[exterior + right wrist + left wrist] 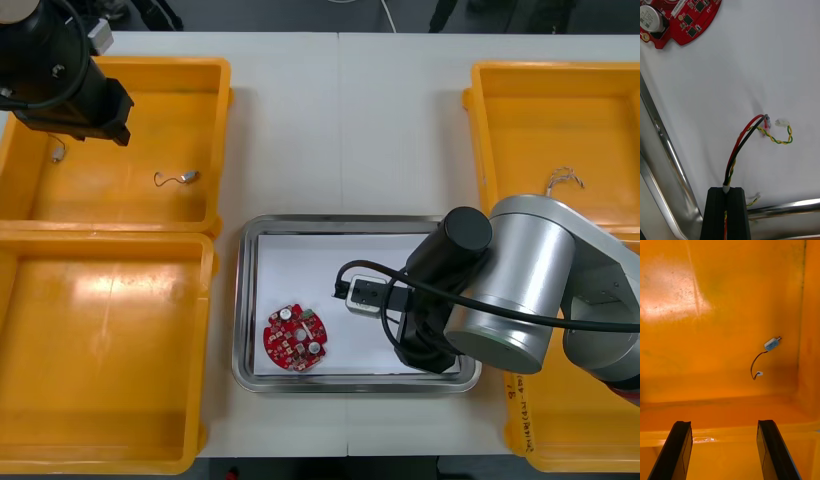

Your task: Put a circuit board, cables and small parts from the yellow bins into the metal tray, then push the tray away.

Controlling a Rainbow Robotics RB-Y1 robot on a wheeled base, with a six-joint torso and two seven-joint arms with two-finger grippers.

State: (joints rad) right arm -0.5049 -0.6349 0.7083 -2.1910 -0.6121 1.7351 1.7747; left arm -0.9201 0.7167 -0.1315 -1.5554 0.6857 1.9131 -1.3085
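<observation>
Clamped on the red and yellow cable (748,139), our right gripper (727,190) dangles it into the metal tray (665,149), release due next, we judge; our left gripper (723,423) hovers, spread, over a yellow bin (715,315).

Tray (243,300) rim: polished metal, mirror-glossy; liner white, matt, paper-like. Yellow bins (100,340): smooth glossy plastic. Red and yellow cable (737,146): smooth plastic sheath.

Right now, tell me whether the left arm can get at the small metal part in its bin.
Probably yes: the left tool hangs open over the yellow bin, and the small metal part lies just ahead of it with nothing between.
</observation>
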